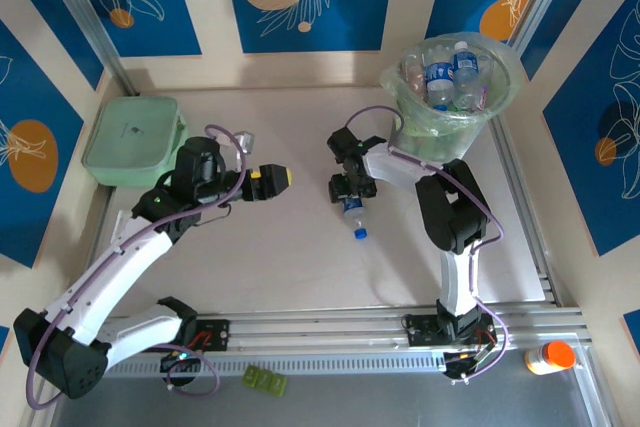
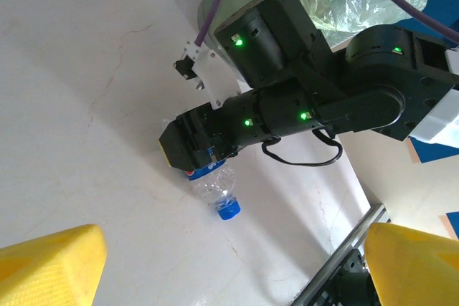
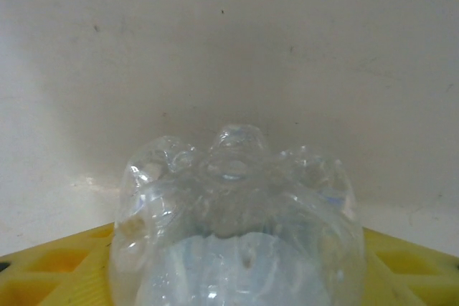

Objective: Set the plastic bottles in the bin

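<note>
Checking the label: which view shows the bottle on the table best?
Left wrist: the bottle shows label, neck and blue cap. Top external has it small; right wrist catches its clear base close up.

Looking at a pale, faintly veined table (image 1: 290, 277). Bearing a mint-green lidded box (image 1: 133, 139) at the far left corner and a bag-lined bin (image 1: 440, 127) at the far right. Also bearing one clear blue-capped bottle (image 1: 353, 215) near the middle, lying on its side, cap pointing toward the near edge.

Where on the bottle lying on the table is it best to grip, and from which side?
Grip the bottle by its labelled body, from above, fingers across its width: it lies flat, cap toward the near edge, and its neck tapers.
</note>
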You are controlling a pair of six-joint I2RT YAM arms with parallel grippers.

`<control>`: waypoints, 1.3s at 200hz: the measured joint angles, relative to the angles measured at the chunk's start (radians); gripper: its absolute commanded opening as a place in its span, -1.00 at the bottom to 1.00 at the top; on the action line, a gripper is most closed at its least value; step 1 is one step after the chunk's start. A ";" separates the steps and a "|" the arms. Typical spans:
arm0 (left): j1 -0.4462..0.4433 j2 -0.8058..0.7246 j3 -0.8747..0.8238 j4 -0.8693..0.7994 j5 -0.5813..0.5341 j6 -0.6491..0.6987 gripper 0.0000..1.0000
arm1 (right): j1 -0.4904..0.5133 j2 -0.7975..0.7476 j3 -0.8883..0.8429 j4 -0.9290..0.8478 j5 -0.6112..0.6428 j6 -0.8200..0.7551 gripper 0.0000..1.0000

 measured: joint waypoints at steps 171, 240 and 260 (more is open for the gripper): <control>-0.262 0.153 0.363 -0.158 -0.038 0.180 0.76 | -0.271 -0.662 0.295 -0.221 -0.140 0.039 -0.02; -0.281 0.283 0.388 -0.191 -0.073 0.213 0.79 | -0.620 -0.478 0.721 -0.295 -0.117 0.066 -0.03; -0.280 0.295 0.388 -0.191 -0.080 0.213 0.79 | -0.644 -0.387 0.850 -0.314 -0.034 0.042 -0.03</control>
